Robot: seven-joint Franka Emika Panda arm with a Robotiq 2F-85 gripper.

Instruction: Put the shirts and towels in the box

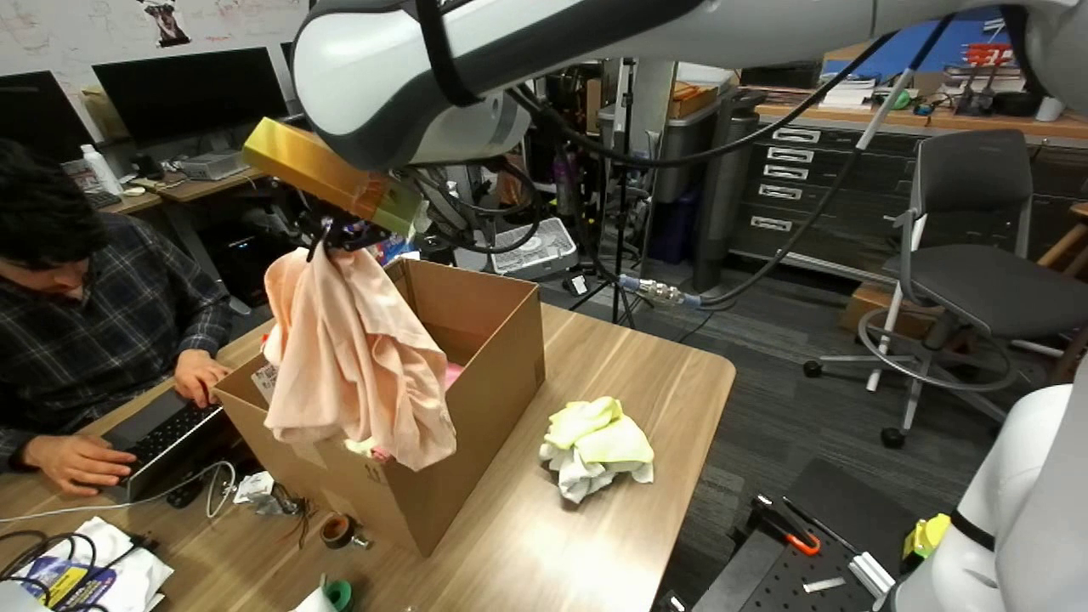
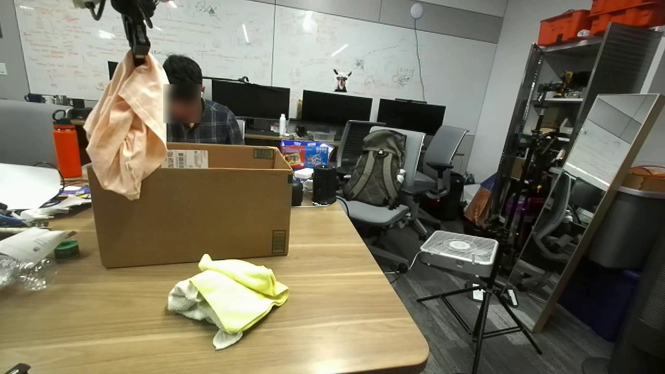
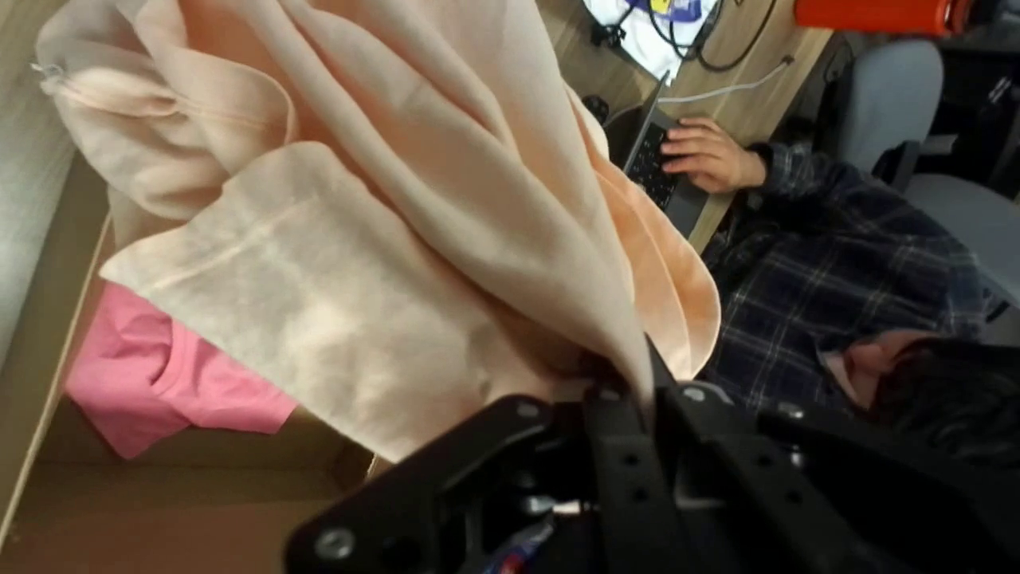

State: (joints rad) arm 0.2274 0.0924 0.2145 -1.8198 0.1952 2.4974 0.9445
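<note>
Table (image 2: 332, 291), box (image 2: 197, 213), peach cloth (image 2: 127, 130) in fingers (image 2: 139, 45)

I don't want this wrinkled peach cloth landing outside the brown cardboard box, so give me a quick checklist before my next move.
1. Black gripper holding the wrinkled peach cloth: ok, pinched at its top.
2. Brown cardboard box open on top: ok.
3. Cloth wholly over the opening: not ok; its lower part hangs in front of a box wall in both exterior views.
4. Cloth clear of the rim: cannot tell; it hides part of the edge.
5. Man in dark plaid shirt out of the way: cannot tell; he sits beside the box.
6. Crumpled yellow-and-grey cloth bundle boxed: not ok; it lies on the wood-grain table.
</note>
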